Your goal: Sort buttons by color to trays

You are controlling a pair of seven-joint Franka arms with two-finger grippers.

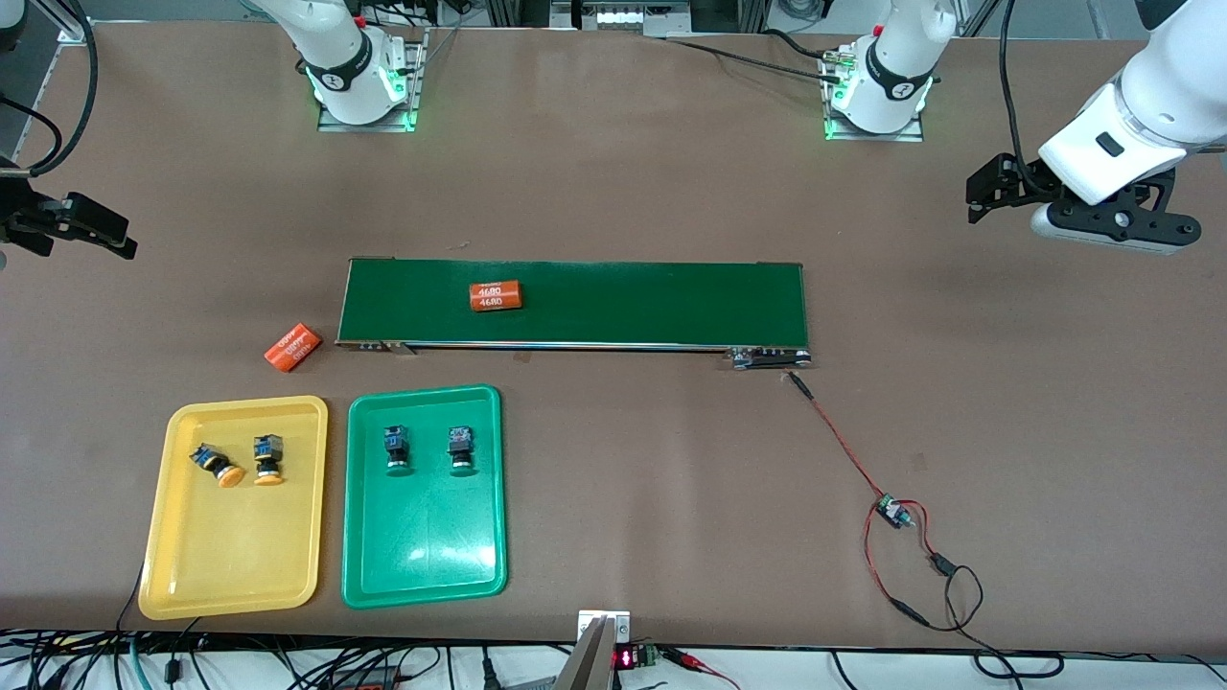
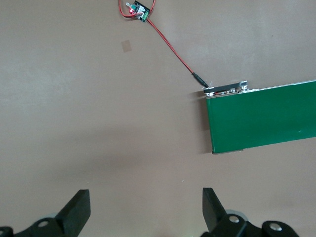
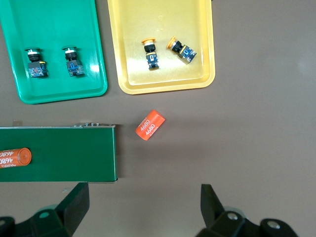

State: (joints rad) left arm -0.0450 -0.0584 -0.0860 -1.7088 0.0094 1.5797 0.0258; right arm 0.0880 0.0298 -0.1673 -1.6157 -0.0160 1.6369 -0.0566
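Observation:
Two buttons with yellow-orange caps (image 1: 216, 465) (image 1: 268, 458) lie in the yellow tray (image 1: 235, 565). Two buttons with green caps (image 1: 397, 450) (image 1: 461, 448) lie in the green tray (image 1: 427, 556) beside it. The right wrist view shows both trays, yellow (image 3: 163, 19) and green (image 3: 59, 24), with their buttons (image 3: 150, 54) (image 3: 34, 61). My right gripper (image 3: 143, 190) hangs open and empty over bare table at the right arm's end of the belt. My left gripper (image 2: 145, 195) is open and empty over bare table past the belt's other end.
A long dark-green conveyor belt (image 1: 623, 302) lies mid-table with an orange numbered cylinder (image 1: 495, 295) on it. A second orange cylinder (image 1: 292, 347) lies on the table by the belt's end. A red wire runs from the belt to a small circuit board (image 1: 891, 511).

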